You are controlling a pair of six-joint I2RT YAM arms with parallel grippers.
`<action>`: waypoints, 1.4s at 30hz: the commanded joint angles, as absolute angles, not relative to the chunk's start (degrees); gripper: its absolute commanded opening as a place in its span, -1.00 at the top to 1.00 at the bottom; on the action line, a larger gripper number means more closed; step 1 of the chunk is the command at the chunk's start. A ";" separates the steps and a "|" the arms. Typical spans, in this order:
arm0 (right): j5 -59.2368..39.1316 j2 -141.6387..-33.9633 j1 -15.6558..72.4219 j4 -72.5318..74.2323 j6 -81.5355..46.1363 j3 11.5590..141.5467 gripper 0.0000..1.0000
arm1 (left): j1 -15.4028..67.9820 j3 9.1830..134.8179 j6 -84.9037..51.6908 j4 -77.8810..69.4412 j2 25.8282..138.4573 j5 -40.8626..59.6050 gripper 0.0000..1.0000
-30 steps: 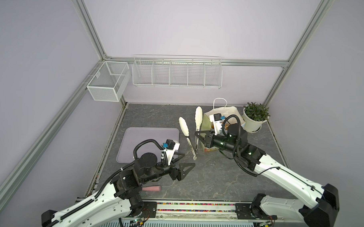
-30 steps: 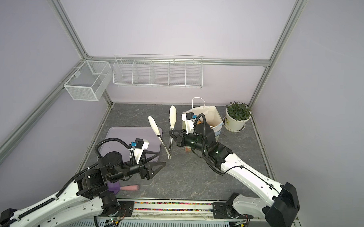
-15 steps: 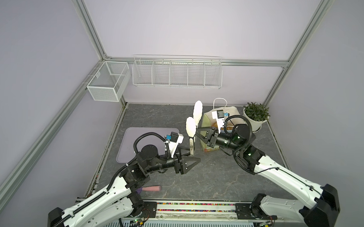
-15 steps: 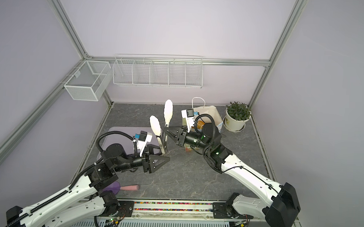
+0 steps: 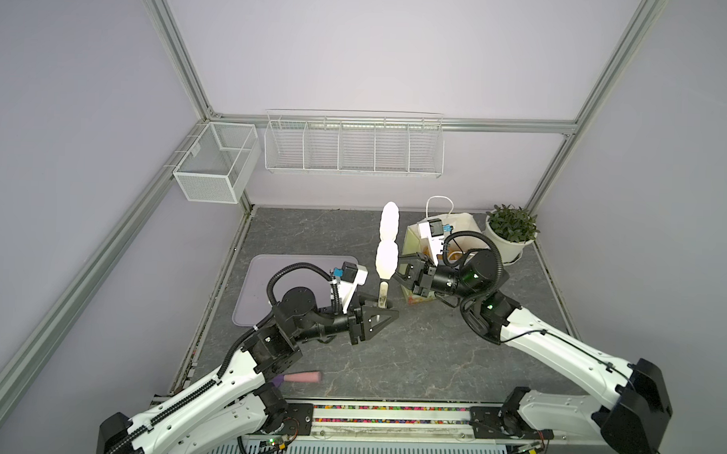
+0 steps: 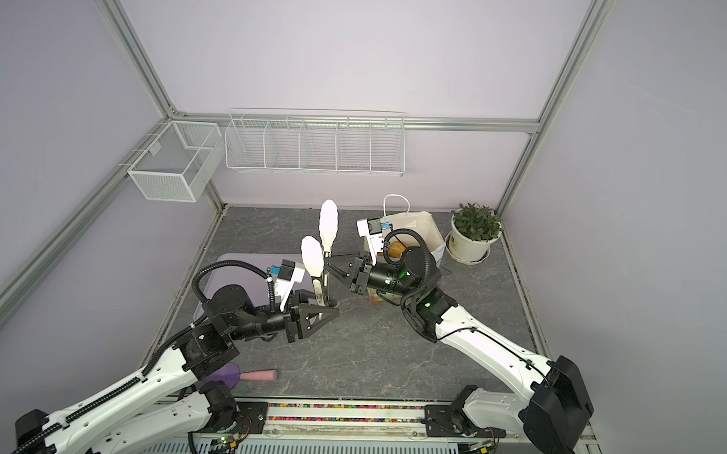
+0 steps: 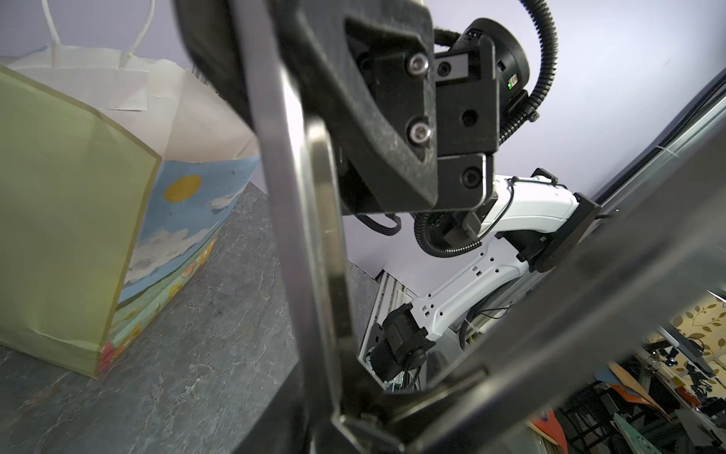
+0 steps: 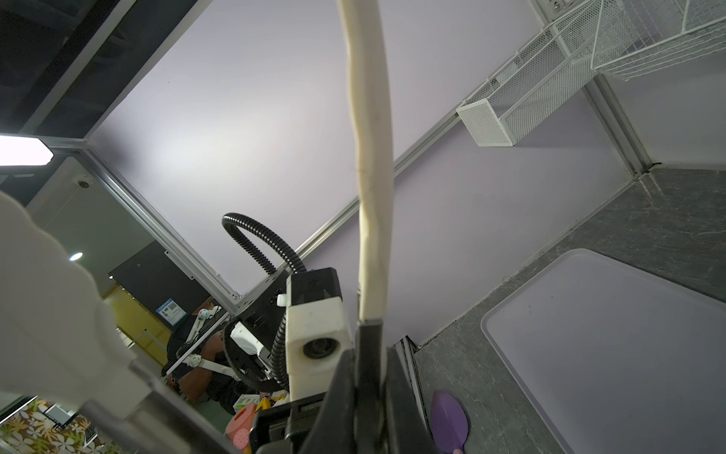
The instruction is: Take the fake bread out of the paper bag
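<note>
The paper bag [image 5: 461, 225] [image 6: 420, 230] stands upright at the back right, behind my right arm; in the left wrist view the paper bag [image 7: 70, 236] shows its green side and blue sky print. Orange fake bread [image 6: 396, 250] peeks out of its white mouth. A pair of tongs [image 5: 386, 260] [image 6: 312, 259] with white tips stands upright at mid-table. My right gripper [image 5: 399, 273] [image 6: 327, 265] [image 8: 369, 393] is shut on one tong arm [image 8: 371, 157]. My left gripper [image 5: 381, 316] [image 6: 323, 314] [image 7: 353, 416] is closed around the tongs' lower handle end [image 7: 326, 236].
A grey-lilac tray [image 5: 277, 275] [image 8: 609, 334] lies at the left. A potted plant [image 5: 511, 229] stands right of the bag. A purple trowel with a pink handle [image 5: 302, 377] lies near the front edge. Wire baskets [image 5: 352, 146] hang on the back wall.
The right gripper swung the tongs upright and brought them left. My left gripper reached forward to their handle end and closed from wide open onto it.
</note>
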State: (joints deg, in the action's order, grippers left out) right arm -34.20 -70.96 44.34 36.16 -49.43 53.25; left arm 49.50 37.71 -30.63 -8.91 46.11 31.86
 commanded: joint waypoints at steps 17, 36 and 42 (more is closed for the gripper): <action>-31.68 -64.76 44.25 19.08 -34.72 53.67 0.10 | 49.29 37.09 -31.82 -13.16 44.99 33.17 1.00; -30.65 -54.53 45.45 2.69 -28.47 54.56 -0.82 | 49.30 41.24 -25.91 -3.52 47.85 31.58 1.00; -29.30 -61.43 47.81 1.31 -28.87 59.08 -0.81 | 49.25 42.69 -25.80 -3.78 49.72 34.14 1.00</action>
